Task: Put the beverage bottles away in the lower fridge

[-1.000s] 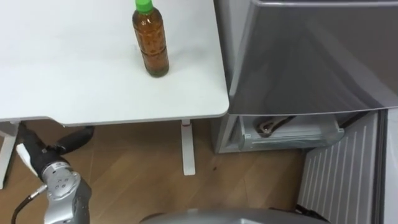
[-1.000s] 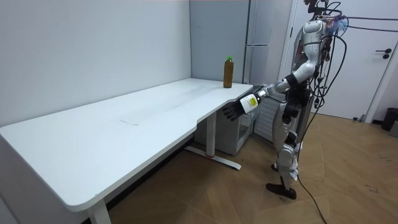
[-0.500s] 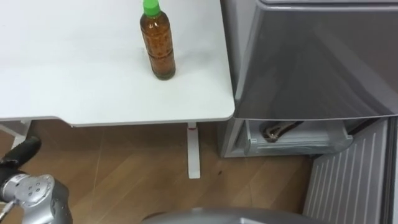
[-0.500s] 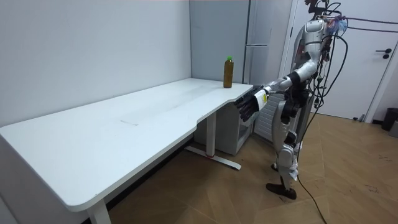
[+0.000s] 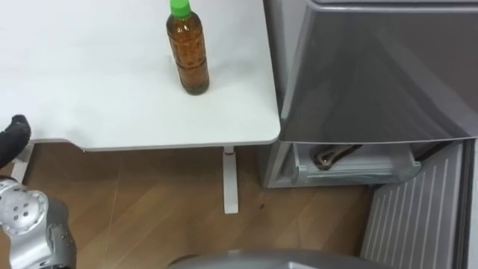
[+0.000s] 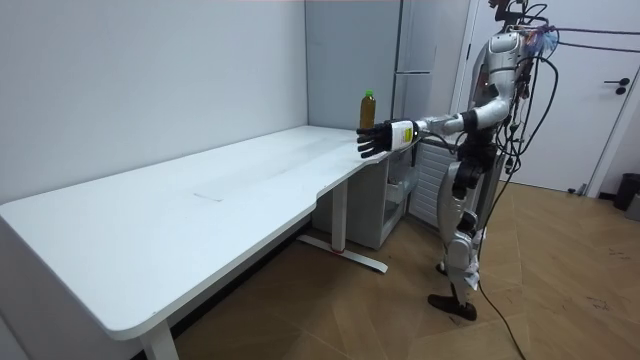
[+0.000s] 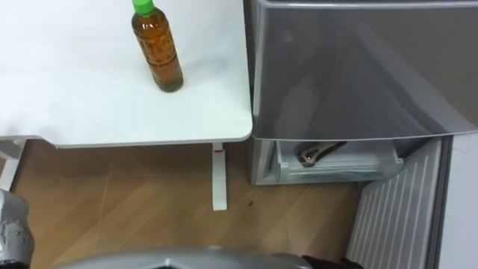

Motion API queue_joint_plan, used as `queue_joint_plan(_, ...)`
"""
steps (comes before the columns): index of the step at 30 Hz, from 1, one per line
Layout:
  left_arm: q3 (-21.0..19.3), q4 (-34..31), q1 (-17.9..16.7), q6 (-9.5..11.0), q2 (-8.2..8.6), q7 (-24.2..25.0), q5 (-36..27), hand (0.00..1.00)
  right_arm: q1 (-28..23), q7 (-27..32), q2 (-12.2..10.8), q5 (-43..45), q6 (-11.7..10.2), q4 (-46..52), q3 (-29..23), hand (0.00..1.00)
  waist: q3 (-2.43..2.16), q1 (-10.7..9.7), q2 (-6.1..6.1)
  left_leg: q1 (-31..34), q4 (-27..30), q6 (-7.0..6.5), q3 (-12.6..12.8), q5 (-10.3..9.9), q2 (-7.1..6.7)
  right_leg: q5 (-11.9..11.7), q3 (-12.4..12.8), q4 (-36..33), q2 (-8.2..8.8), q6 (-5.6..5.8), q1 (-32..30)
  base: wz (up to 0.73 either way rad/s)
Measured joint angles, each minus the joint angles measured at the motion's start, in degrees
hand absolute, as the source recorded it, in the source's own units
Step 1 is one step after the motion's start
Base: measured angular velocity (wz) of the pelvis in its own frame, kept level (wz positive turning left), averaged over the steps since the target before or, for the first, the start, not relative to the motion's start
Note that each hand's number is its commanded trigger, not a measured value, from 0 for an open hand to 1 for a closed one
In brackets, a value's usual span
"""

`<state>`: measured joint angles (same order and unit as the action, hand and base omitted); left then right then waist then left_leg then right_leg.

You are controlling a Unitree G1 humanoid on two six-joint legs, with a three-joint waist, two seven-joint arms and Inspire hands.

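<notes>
I'm standing the robot at the end of the white table [image 5: 89, 82], right by the grey fridge [image 5: 373, 75]. The left hand [image 6: 372, 141] is stretched out level at table height, fingers spread and relaxed, holding nothing. On my head camera its dark fingertips [image 5: 15, 133] peek in at the left edge, beside the table's rim. The drink, a brown bottle [image 5: 187, 48] with a green cap, stands upright on the table near the fridge-side corner, apart from the hand. The lower compartment [image 5: 351, 161] is open.
</notes>
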<state>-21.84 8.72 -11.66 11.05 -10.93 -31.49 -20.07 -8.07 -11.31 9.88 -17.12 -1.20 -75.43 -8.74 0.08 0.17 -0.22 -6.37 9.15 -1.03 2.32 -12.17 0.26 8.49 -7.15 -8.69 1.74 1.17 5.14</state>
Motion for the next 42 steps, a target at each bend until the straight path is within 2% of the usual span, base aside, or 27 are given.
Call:
queue_joint_plan(4, 2.9, -3.8, 1.1, -0.8, -0.14, 5.9, -0.1, 0.00, 0.2, -0.5, 0.2, 0.7, 0.0, 0.0, -0.1, 0.00, 0.06, -0.3, 0.12, 0.4, 0.0, 0.01, 0.0, 0.0, 0.02, 0.0, 0.1, 0.0, -0.03, -0.02, -0.2, -0.01)
queue_joint_plan(6, 4.1, -4.4, 1.7, -1.4, -0.25, 10.0, 0.0, 0.00, 0.2, -1.0, 0.3, 1.7, 0.0, -0.1, -0.6, 0.00, 0.18, -1.2, 0.31, 0.4, 0.0, 0.01, 0.0, 0.0, 0.08, 0.0, 0.0, 0.0, -0.08, -0.02, -0.1, 0.00)
queue_joint_plan(12, 5.0, -4.4, 3.2, -3.6, -0.28, 18.2, -0.7, 0.00, 0.2, -2.6, 0.6, 1.7, 0.0, -0.7, -1.7, 0.00, 0.46, -2.4, 0.69, 0.4, -0.4, 0.02, 0.7, 0.0, 0.16, 0.0, 0.7, -0.1, -0.21, -0.03, -0.7, -0.06)
queue_joint_plan(15, 5.1, -4.4, 3.9, -3.6, -0.27, 20.7, -0.7, 0.00, 0.2, -2.7, 0.8, 2.0, 0.0, -0.7, -1.7, 0.00, 0.46, -3.0, 0.74, 0.5, -0.5, 0.02, 0.9, 0.0, 0.18, 0.0, 1.1, -0.1, -0.29, -0.02, -0.8, -0.04)
queue_joint_plan(21, 5.3, -4.2, 5.6, -5.6, -0.28, 24.5, -0.7, 0.00, 0.1, -2.6, 1.4, 4.6, 0.2, -0.7, -1.7, 0.00, 0.66, -3.8, 1.00, 0.7, -0.7, 0.02, 1.3, 0.0, 0.27, 0.0, 2.0, -0.1, -0.46, -0.02, -1.3, -0.04)
queue_joint_plan(28, 5.3, -4.2, 5.9, -8.5, -0.28, 28.4, -0.7, 0.00, 0.1, -2.4, 1.4, 5.7, 1.9, -0.2, -1.8, 0.00, 0.65, -4.6, 1.06, 0.6, -0.7, 0.17, 1.7, -0.1, 0.49, 0.0, 2.3, -0.1, -0.69, -0.05, -1.4, -0.03)
queue_joint_plan(33, 5.3, -4.2, 7.4, -10.3, -0.30, 30.3, -3.7, 0.00, 0.1, -2.1, 1.5, 6.5, 2.7, -0.3, -2.1, 0.00, 0.64, -4.7, 1.09, 0.4, -0.5, 0.24, 1.8, -0.1, 0.65, 0.0, 2.4, -0.3, -0.83, -0.08, -1.3, 0.00)
queue_joint_plan(42, 5.2, -4.2, 9.0, -10.3, -0.33, 32.2, -6.4, 0.00, 0.0, -1.9, 1.5, 7.1, 3.7, -0.5, -2.1, 0.00, 0.65, -4.9, 0.85, -0.3, -0.3, 0.26, 2.2, -0.2, 0.78, 0.0, 2.6, -1.1, -0.90, -0.07, -1.1, 0.00)
